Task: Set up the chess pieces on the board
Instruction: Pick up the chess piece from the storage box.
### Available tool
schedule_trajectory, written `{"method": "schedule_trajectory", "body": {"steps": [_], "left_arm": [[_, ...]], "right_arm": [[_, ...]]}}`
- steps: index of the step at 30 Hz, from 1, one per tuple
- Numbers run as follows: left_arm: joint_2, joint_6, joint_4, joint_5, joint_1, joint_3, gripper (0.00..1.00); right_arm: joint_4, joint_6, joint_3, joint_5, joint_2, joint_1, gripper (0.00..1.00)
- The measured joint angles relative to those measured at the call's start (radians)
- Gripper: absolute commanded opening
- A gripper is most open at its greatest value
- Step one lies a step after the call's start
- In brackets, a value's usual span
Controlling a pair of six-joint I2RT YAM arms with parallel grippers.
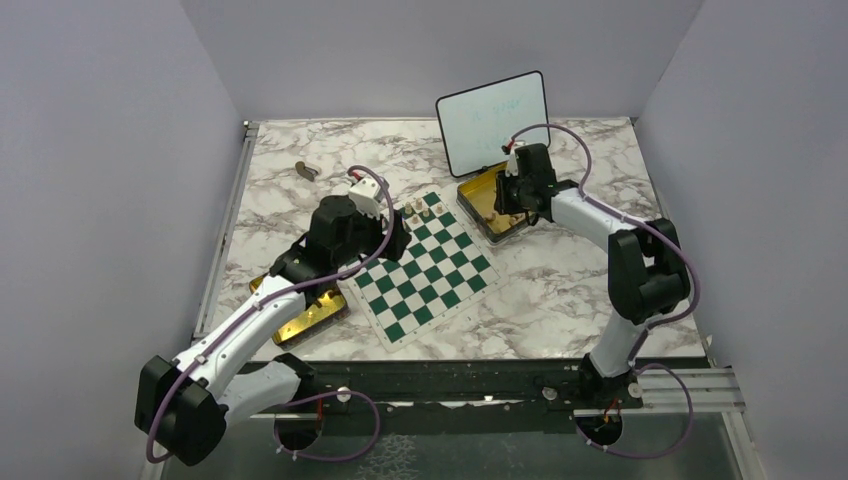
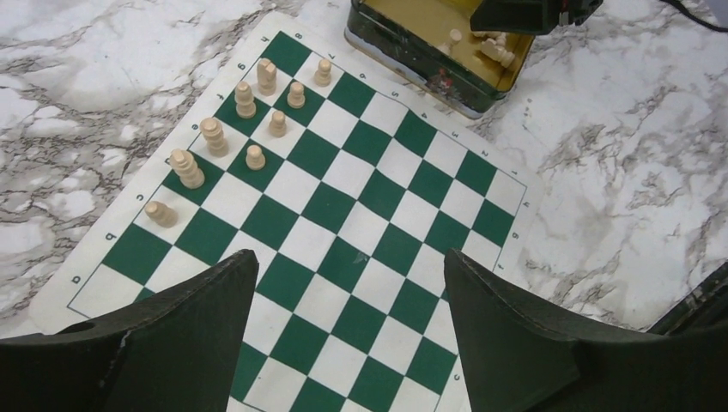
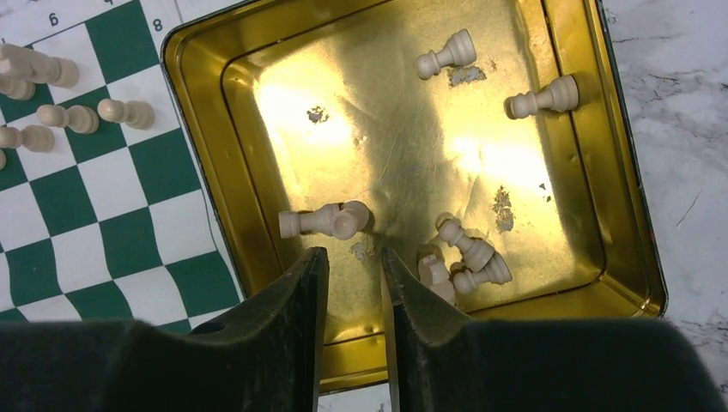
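Note:
The green and white board (image 1: pixel 430 280) lies mid-table. Several pale beige chess pieces (image 2: pixel 245 99) stand upright in two rows at its far corner (image 1: pixel 420 206). My left gripper (image 2: pixel 350 257) is open and empty, hovering above the board's middle. My right gripper (image 3: pixel 354 253) is above the near side of an open gold tin (image 3: pixel 386 129). Its jaws stand a narrow gap apart with nothing between them. Several beige pieces lie on their sides in the tin. One (image 3: pixel 322 221) lies just beyond the fingertips, and a cluster (image 3: pixel 464 257) lies to their right.
A small framed whiteboard (image 1: pixel 493 122) stands behind the tin (image 1: pixel 478 200). A second gold tin (image 1: pixel 310 312) lies under the left arm beside the board's left edge. A small brown object (image 1: pixel 306 170) lies on the marble at the far left.

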Motion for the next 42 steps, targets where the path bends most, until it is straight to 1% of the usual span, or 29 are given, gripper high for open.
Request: {"method": "schedule_trajectory", "body": {"steps": [6,12,27,42], "left_arm": [[-0.023,0.038,-0.003,-0.021,0.0,-0.044,0.81],[-0.023,0.063,-0.005,-0.023,0.0,-0.046,0.83],[-0.023,0.078,-0.005,-0.034,0.0,-0.046,0.84],[-0.023,0.086,-0.005,-0.039,0.0,-0.046,0.84]], "right_arm": [[-0.023,-0.008,0.049,0.005,0.061,0.0,0.34],[-0.035,-0.008,0.079,0.006,0.105,0.0,0.34],[-0.047,-0.007,0.123,0.006,0.148,0.021,0.32],[-0.079,-0.007,0.137,0.012,0.153,0.042,0.36]]}}
